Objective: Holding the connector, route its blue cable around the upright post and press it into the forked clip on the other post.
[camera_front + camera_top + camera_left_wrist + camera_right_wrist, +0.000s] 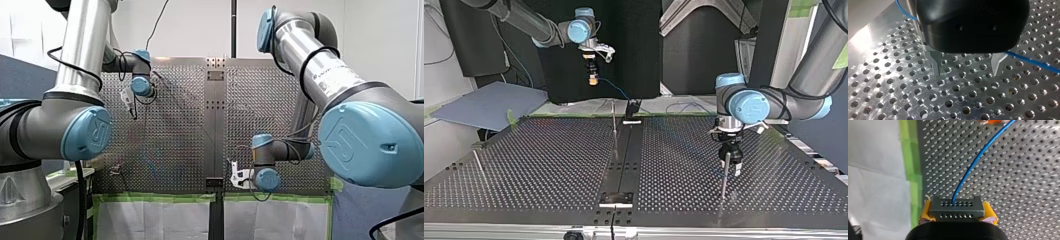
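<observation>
Connector (956,206) is a small dark grey block with two rows of little holes on its face, clamped tight between the yellow pads (926,211) of my right gripper (593,76), which hangs well above the counter (1023,182). The blue cable (972,167) comes out of the top row of holes and curves away ahead of the gripper over the perforated metal, toward something orange I can't make out. My left gripper (966,68) is down low over the counter with its metal fingers (935,65) spread apart and nothing between them. The same blue cable runs past just beside one finger, and a thin upright post (724,172) stands right next to the gripper. The counter is shiny plate full of holes, with green tape (910,170) along the edge beside the right gripper and a pale sheet (873,182) past that.
</observation>
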